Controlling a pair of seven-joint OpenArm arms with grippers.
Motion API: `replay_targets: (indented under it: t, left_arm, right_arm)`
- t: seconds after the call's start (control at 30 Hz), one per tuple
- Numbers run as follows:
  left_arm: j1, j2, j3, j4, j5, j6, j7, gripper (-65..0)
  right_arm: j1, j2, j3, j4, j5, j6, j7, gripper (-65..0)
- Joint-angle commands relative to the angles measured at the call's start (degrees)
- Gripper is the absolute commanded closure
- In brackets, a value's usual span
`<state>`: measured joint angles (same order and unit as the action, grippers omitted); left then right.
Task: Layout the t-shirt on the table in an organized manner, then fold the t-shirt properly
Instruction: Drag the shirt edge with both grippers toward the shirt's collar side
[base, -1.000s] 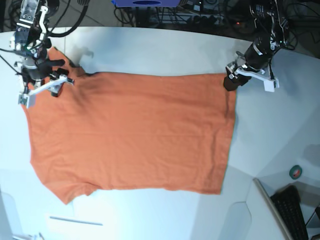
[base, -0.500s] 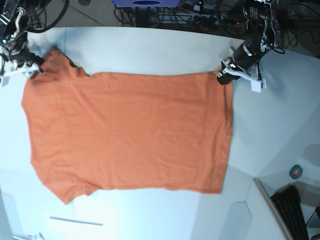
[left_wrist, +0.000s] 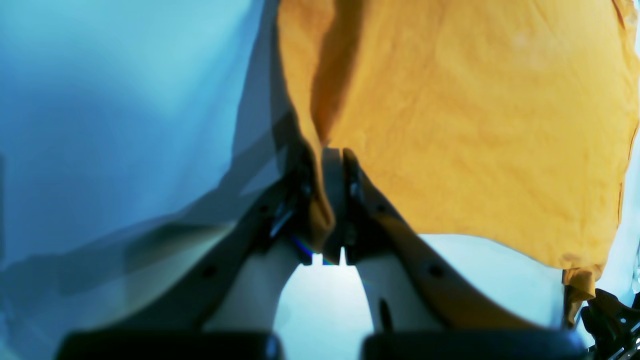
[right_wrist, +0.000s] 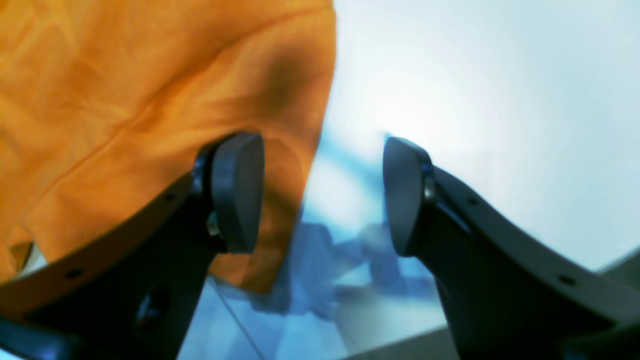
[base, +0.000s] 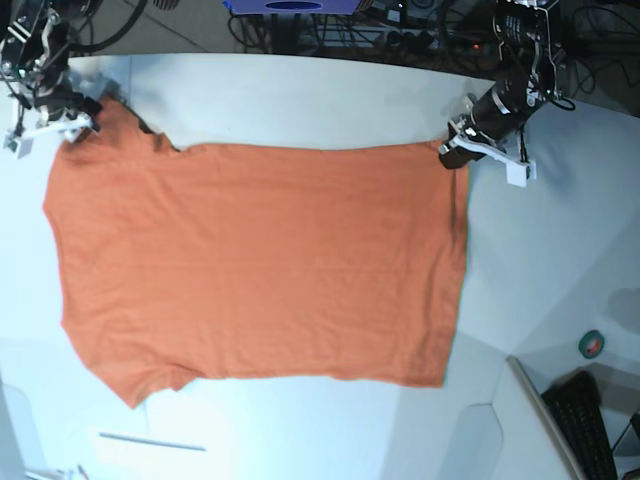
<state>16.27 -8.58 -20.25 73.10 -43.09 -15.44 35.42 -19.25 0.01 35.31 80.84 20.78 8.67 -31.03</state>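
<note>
Cotton, plain and bright orange, the short-sleeved t-shirt lies spread flat on the large smooth white table, its long axis running across the base view with the sleeve end toward that view's left and the straight hem toward its right. The left gripper sits at the hem's far corner, on the base view's right, with its jaws pressed tight together on a pinch of the orange cloth; in the left wrist view the fabric rises into the closed jaws and drapes away from them in soft folds. The right gripper is at the far sleeve corner, jaws standing wide apart and holding nothing; in the right wrist view 1 dark rounded pad rests over the sleeve's edge while the other hangs over bare table, so the cloth lies to that gripper's inner side. Judged from this, the coming move turns on the right gripper closing on the sleeve edge between its pads. The weave looks matte, lightly wrinkled and limp; the table is hard and slick, so the cloth should slide easily
</note>
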Motion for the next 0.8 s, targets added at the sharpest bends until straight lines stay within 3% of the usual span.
replay_targets:
  t: [0.0,0.1,0.37,0.43,0.57,0.7,0.77]
  left_arm:
    - [0.21,-0.78,-0.19,0.53,0.76,0.54,0.41,0.0]
    - [0.30,-0.78,-0.19,0.53,0.76,0.54,0.41,0.0]
    - [0.30,-0.87,-0.19,0.61,0.76,0.54,0.49,0.0]
    - [0.30,-0.87,-0.19,0.61,0.76,0.54,0.49,0.0]
    - [0.30,-0.87,-0.19,0.70,0.76,0.54,0.49,0.0]
    - [1.44,-0.87,-0.19,4.75,0.76,0.63,0.67,0.0]
    - [2.94,-0.96,-0.28,7.82,0.76,2.83,0.67,0.0]
  right_arm:
    - [-0.14,0.30,0.16,0.17,0.46,2.10,-0.58,-36.3]
    - [-0.23,-1.46,0.16,0.17,0.46,4.92,-0.58,-36.2]
    - [-0.23,-1.99,0.16,0.17,0.37,5.44,-0.67,-35.0]
    - [-0.14,-1.99,0.51,0.17,0.37,5.44,-0.67,-26.7]
    - [-0.14,-1.90,0.25,0.17,0.37,5.44,-0.67,0.0]
    - [-0.23,-1.90,0.34,1.76,0.37,5.44,-0.75,0.0]
    - [-0.40,-1.90,0.25,4.13,0.37,5.44,-3.22,0.0]
